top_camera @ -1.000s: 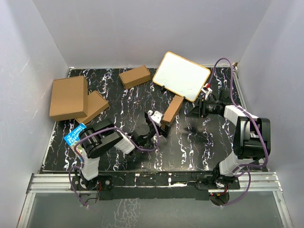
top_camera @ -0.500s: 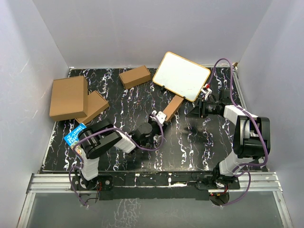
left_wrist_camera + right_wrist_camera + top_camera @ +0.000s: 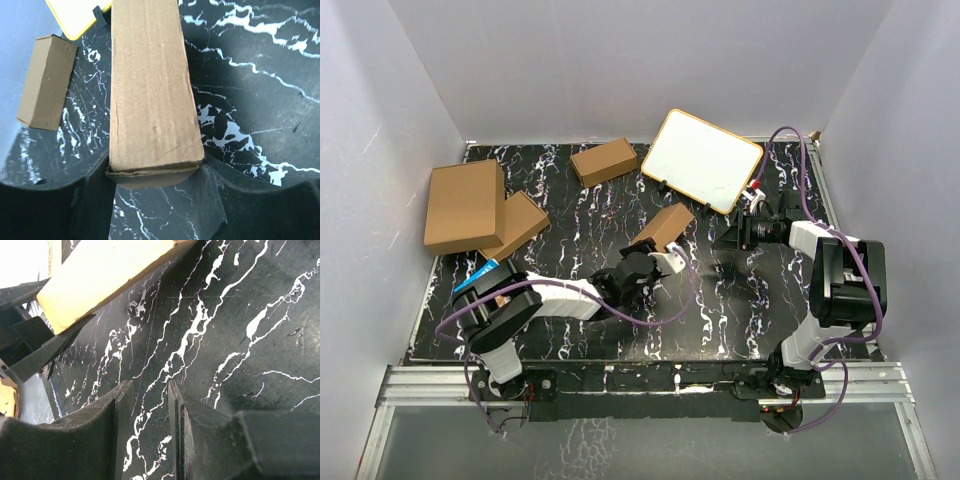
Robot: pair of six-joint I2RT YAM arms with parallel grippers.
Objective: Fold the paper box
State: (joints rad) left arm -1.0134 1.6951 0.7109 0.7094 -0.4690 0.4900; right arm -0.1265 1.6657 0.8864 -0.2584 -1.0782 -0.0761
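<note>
The paper box (image 3: 663, 228) is a closed plain brown cardboard box near the middle of the black marbled table, just in front of the white board. My left gripper (image 3: 645, 262) is shut on its near end. In the left wrist view the box (image 3: 150, 90) stretches away from me, its end (image 3: 152, 172) pinched between my two dark fingers (image 3: 215, 200). My right gripper (image 3: 732, 240) is right of the box and apart from it. In the right wrist view its fingers (image 3: 120, 420) stand a narrow gap apart, with nothing between them, over bare table.
The white board with a yellow frame (image 3: 703, 160) stands at the back and shows in the right wrist view (image 3: 100, 275). Another small brown box (image 3: 604, 161) lies behind (image 3: 45, 82). Two bigger cartons (image 3: 465, 204) lie at the left. A blue packet (image 3: 477, 280) lies near the left arm.
My left arm has reached out to the right. The box in its grip has turned and swung left. My right gripper has barely moved.
</note>
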